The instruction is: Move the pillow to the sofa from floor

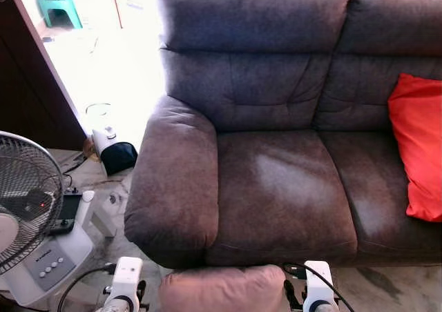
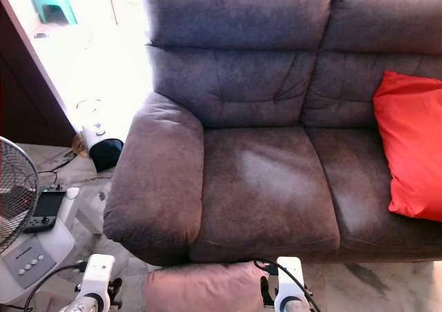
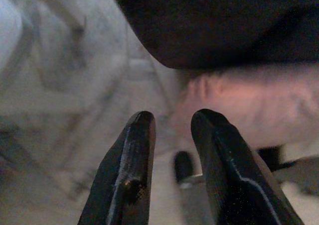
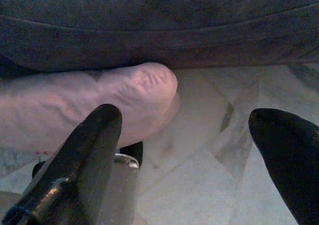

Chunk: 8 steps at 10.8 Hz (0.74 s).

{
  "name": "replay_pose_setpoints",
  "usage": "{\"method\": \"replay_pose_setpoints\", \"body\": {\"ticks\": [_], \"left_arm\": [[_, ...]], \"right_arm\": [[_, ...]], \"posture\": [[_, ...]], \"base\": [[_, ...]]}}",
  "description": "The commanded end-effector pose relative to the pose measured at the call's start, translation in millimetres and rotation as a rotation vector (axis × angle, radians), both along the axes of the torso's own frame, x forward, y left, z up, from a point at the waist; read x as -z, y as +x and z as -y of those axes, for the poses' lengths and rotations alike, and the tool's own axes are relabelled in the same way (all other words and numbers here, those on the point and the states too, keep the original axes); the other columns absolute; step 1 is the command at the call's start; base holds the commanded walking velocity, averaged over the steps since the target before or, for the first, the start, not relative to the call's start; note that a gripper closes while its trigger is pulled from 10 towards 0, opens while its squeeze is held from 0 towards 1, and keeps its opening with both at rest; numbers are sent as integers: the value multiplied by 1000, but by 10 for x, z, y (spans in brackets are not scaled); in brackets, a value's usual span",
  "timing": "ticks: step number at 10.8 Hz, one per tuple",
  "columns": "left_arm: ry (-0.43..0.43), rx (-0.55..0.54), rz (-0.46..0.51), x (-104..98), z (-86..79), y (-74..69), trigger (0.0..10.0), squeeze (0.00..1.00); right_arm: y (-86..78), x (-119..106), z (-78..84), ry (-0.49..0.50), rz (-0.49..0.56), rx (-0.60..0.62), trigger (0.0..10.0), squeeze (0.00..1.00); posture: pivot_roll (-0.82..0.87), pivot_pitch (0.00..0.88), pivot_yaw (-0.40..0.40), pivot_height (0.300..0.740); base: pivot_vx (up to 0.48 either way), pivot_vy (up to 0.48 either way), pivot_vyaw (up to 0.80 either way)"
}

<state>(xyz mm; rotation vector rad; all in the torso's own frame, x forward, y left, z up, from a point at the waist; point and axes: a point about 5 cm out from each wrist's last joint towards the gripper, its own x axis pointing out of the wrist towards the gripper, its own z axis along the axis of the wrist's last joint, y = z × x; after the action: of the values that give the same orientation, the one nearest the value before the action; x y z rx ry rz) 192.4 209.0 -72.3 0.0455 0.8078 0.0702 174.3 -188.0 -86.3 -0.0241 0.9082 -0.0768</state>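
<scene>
A dusty-pink pillow lies low in front of the dark grey-brown sofa, just below its seat edge, between my two white wrists. My left wrist is at its left end, my right wrist at its right end. In the left wrist view my left gripper has a narrow gap with nothing in it, and the pillow lies just past its fingertips. My right gripper is wide open, one finger against the pillow's end, the other over the marble floor.
A red cushion leans at the sofa's right end. A white standing fan with a controller on its base stands on my left. A small white and black appliance sits by the sofa's armrest. The left seat cushion is bare.
</scene>
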Motion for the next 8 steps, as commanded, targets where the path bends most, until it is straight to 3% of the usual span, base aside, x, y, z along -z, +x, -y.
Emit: {"method": "replay_pose_setpoints", "body": {"ticks": [1, 2, 8], "left_arm": [[-59, -121, -4, 4, -68, -17, 10000, 0], [-51, -166, 1, 1, -127, -36, 10000, 0], [-57, -115, 8, -3, -39, 2, 10000, 0]], "right_arm": [[-8, 4, -1, 10, -1, 12, 10000, 0], [-15, 8, -10, 13, -2, 4, 10000, 0], [-2, 8, -46, 18, -8, -4, 10000, 0]], "posture": [[47, 0, -39, 740], [51, 0, -42, 740], [48, 0, -44, 740]], "base": [[0, 0, 0], [0, 0, 0], [0, 0, 0]]}}
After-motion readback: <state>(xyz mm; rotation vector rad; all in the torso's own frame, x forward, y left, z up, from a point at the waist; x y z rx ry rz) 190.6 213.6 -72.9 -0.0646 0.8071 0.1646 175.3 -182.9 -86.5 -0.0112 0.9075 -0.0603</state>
